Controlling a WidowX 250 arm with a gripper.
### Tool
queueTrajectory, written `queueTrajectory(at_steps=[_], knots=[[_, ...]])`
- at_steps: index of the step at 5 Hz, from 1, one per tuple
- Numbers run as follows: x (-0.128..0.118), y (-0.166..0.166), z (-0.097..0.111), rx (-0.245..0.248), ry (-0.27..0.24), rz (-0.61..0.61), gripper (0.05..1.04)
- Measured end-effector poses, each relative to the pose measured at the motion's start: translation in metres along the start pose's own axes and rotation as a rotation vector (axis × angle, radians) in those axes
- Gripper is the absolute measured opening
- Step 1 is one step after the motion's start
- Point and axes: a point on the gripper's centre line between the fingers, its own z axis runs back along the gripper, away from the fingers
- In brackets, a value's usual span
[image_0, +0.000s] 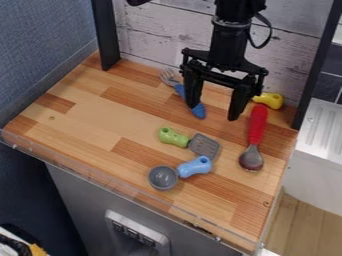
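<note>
The black gripper hangs over the back of the wooden counter, its two fingers spread wide with nothing between them. A fork with a blue handle lies at the back, partly hidden behind the left finger. To the right are a spoon with a red handle and, behind it, a yellow handle whose other end is hidden. In front of the gripper lies a grey spatula with a green handle. Nearer the front edge is a grey ladle with a light blue handle.
The wooden counter has a clear raised strip along its front edge. Dark posts stand at both back corners, with a whitewashed plank wall between them. A white ribbed surface lies beyond the right side.
</note>
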Motion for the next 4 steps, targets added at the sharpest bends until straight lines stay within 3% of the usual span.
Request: queueTrajectory(at_steps=[1, 4], knots=[[0.008, -0.003, -0.002, -0.006, -0.003, 0.123, 0.996], [0.056, -0.039, 0.002, -0.071, -0.121, 0.684, 0.999]])
